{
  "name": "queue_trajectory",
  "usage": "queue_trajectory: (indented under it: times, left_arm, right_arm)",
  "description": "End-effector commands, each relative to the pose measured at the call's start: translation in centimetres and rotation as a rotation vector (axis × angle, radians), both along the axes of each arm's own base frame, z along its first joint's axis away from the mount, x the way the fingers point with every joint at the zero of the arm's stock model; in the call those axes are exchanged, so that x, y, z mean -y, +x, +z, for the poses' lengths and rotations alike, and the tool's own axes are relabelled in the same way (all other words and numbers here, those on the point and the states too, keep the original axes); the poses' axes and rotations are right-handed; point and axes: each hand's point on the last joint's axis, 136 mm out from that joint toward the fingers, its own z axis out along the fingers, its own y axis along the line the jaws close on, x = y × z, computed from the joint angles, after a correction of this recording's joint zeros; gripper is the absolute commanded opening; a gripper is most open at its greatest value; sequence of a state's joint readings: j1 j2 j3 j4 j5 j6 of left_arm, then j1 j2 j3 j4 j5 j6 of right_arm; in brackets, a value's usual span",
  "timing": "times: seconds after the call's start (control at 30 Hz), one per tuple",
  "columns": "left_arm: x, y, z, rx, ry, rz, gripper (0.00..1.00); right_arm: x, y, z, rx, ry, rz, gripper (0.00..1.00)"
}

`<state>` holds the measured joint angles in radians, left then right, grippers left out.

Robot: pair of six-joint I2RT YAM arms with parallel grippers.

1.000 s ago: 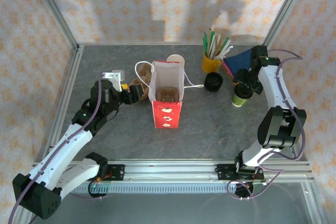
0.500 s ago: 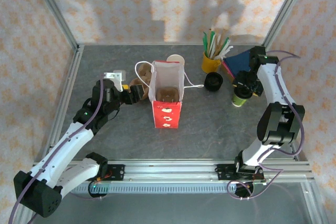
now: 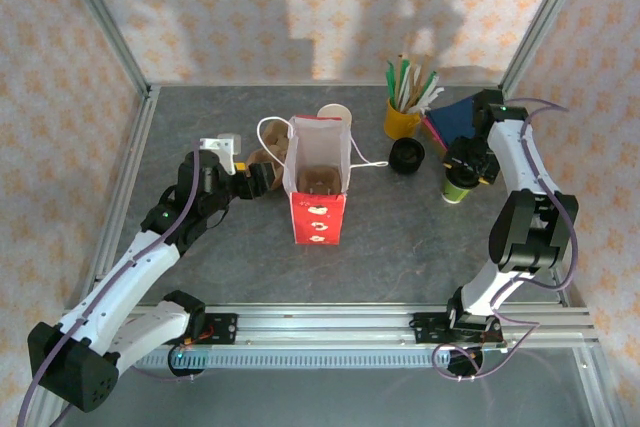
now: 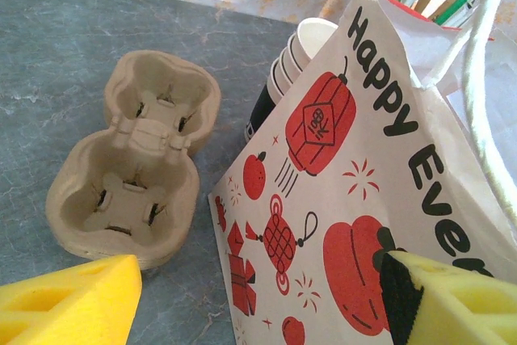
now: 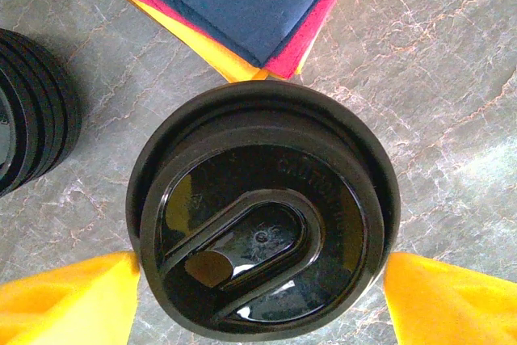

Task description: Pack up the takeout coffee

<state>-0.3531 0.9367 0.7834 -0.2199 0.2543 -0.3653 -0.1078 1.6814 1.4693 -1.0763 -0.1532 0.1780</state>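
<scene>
Red-and-white paper bag (image 3: pixel 318 209): upright, open-topped, mid-table. Left gripper (image 3: pixel 251 179): jaws wide, yellow fingertips (image 4: pixel 69 300) apart, facing the bag's side. Cardboard cup carrier (image 4: pixel 133 167): flat on the table, just beside the bag. Takeout coffee (image 3: pixel 460 187): upright at right, black lid (image 5: pixel 262 208) on. Right gripper (image 3: pixel 470 160): directly over the cup, jaws spread, one finger (image 5: pixel 65 300) at each side of the lid; contact cannot be told. Stack of black lids (image 3: pixel 407 155): near the cup.

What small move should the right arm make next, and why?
Probably close the jaws of the right gripper firmly onto the takeout coffee before any lift. The yellow jaws stand on both sides of its black lid, very close; I cannot tell whether they grip it yet.
</scene>
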Motion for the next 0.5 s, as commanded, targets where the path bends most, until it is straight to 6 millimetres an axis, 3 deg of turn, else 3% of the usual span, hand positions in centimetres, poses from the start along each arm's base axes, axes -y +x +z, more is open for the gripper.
queue_trajectory:
  times: [0.0, 0.13, 0.47]
  left_arm:
    - [-0.02, 0.16, 0.52, 0.009, 0.004, -0.006, 0.79]
    - [0.00, 0.18, 0.49, 0.008, 0.003, -0.009, 0.79]
    - [0.17, 0.15, 0.22, -0.001, 0.004, -0.018, 0.79]
  right_arm:
    - [0.60, 0.06, -0.02, -0.012, -0.026, 0.002, 0.77]
    - [0.51, 0.16, -0.32, -0.015, -0.020, 0.004, 0.74]
    - [0.74, 0.18, -0.78, -0.026, -0.028, -0.003, 0.77]
